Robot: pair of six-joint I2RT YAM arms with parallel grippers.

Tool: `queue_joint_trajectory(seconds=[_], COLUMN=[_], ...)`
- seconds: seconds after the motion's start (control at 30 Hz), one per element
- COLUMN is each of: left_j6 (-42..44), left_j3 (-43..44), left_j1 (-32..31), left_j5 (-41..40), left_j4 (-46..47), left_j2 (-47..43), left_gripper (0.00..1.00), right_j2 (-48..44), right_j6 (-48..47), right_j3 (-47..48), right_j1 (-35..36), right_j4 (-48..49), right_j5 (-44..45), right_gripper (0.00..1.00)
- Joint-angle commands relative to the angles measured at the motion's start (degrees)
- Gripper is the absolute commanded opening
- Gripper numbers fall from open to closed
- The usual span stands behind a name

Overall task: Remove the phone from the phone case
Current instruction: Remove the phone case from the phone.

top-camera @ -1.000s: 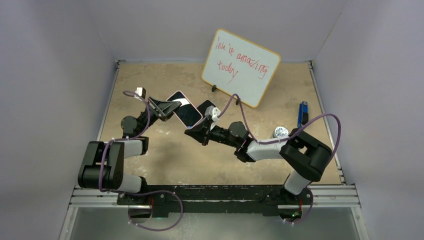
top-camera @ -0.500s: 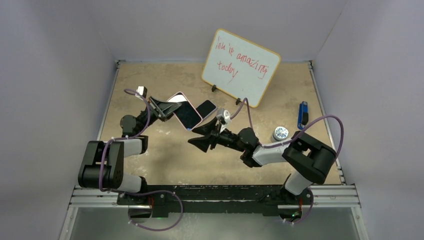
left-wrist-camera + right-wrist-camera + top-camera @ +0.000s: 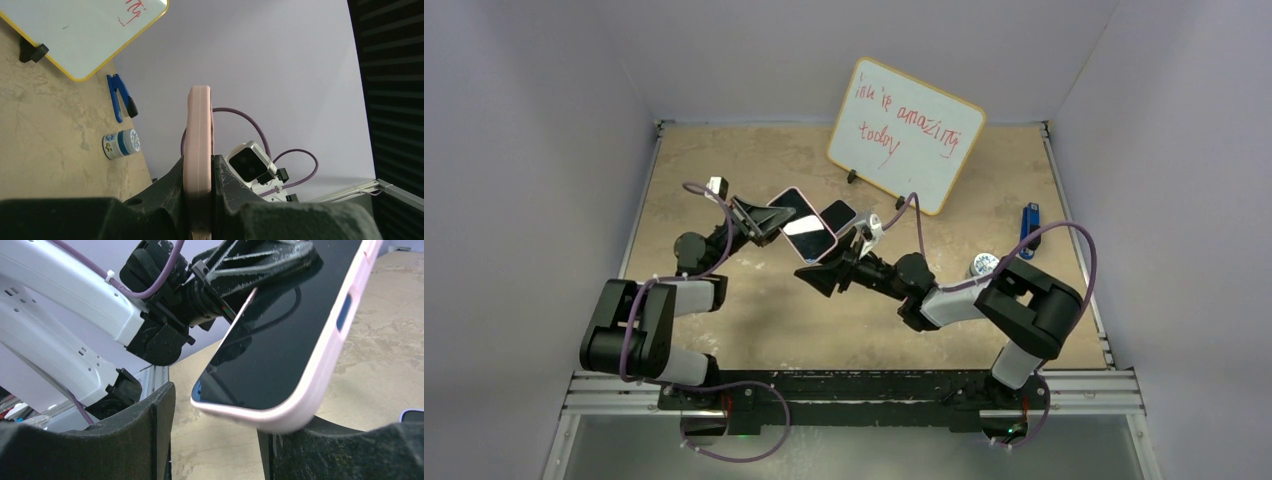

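Right gripper (image 3: 817, 272) has sprung wide, back at the case (image 3: 804, 225) corner; left gripper (image 3: 754, 215) clamps the case; phone (image 3: 280, 340) still inside.

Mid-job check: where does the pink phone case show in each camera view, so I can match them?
Top external: pink phone case just left of centre.
Left wrist: case edge-on, upright, lower centre.
Right wrist: case slanting from upper right down to bottom centre.
Shared landmark: the left claw clamped on it, seen in all three.
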Motion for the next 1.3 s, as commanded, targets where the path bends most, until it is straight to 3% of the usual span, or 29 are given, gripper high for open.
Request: queue_joint_trajectory(seconds=[0.0,0.5,0.7,0.93,1.27], left_j6=[-1.18,-1.17,1.29,3.9,2.9], left_j3=[-0.57,-0.14,0.66,1.39,1.93], left_j1=[-2.75,-4.67,-4.7,-4.89,-6.53], left_j5=[-5.75,-7.87,-8.38,-7.57,-7.58], left_j4=[15.91,10.73,4.29,-3.91,-8.57], left_j2=[-0.98,-4.18,-7.69,-11.87,-14.43], left_gripper=[0.0,0.0,0.0,0.0,0.0], right_j2=[-1.65,-10.43,-12.58,-13.35,-13.04], right_j6=[-0.46,-4.17,-5.76,-6.22,-5.61], right_j3=[1.36,-4.17,-4.48,-4.61,-3.68], right_j1=[-0.14,-0.17,-0.28,-1.25,-2.24], right_j4=[10.58,7.78,6.18,6.28,7.72], right_j5=[1.32,1.08,0.82,-0.7,-3.68], right_gripper=[0.59,0.54,0.45,0.4,0.34])
